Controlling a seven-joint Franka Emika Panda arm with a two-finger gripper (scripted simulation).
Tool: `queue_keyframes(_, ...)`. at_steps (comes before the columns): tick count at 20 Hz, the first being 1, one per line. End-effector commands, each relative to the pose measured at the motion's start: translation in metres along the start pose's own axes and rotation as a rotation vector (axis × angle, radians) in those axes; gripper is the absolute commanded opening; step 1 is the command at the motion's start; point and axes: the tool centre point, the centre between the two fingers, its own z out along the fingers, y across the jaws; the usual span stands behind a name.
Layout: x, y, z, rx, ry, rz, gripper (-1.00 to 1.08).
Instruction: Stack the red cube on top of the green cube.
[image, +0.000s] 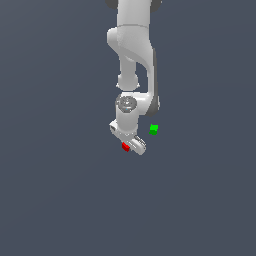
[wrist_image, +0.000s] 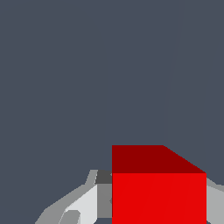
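Gripper: your gripper (image: 129, 143) was closed around the red cube (image: 126, 146), with a finger (wrist_image: 83, 203) pressed against each of two opposite sides.
Red cube: in the wrist view it (wrist_image: 158, 192) filled the space between the fingers.
Green cube: it (image: 154, 129) sat apart, near the gripper on the exterior view's right, uncovered.
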Motion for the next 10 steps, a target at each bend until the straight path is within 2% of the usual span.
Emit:
queue_keyframes(1,0.0003,0.0001,0.0005,0.000,0.000,0.000,-1.00)
queue_keyframes(10,0.0000,-0.0003,-0.0011,0.000,0.000,0.000,-1.00)
